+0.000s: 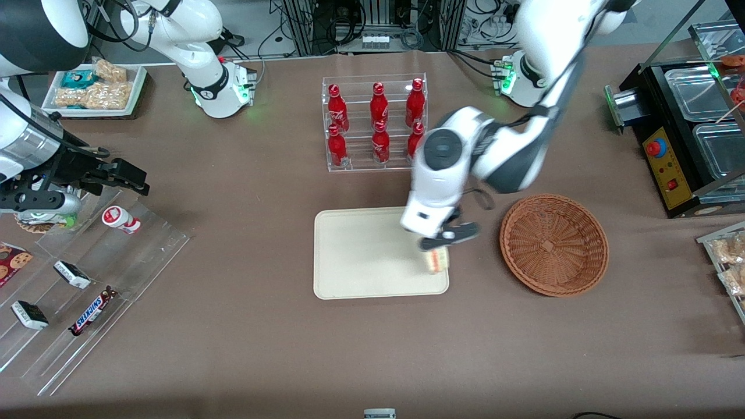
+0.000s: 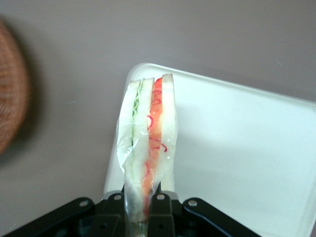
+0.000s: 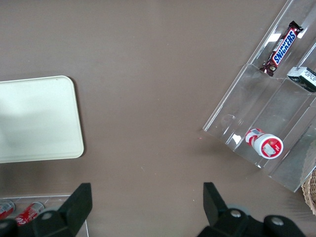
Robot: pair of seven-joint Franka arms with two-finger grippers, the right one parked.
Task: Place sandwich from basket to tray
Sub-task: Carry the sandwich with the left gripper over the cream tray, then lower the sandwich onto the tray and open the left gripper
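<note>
My left gripper (image 1: 440,243) is shut on the sandwich (image 1: 437,260), a wrapped wedge of white bread with orange and green layers. It holds it over the corner of the cream tray (image 1: 361,256) nearest the basket. In the left wrist view the sandwich (image 2: 147,133) stands between the black fingers (image 2: 160,207), above the tray's corner (image 2: 237,148). I cannot tell whether it touches the tray. The round wicker basket (image 1: 554,244) stands beside the tray, toward the working arm's end, with nothing in it; its rim also shows in the left wrist view (image 2: 11,98).
A clear rack of red bottles (image 1: 375,122) stands farther from the front camera than the tray. Clear acrylic racks with snack bars (image 1: 87,279) lie toward the parked arm's end. A black appliance (image 1: 681,134) stands toward the working arm's end.
</note>
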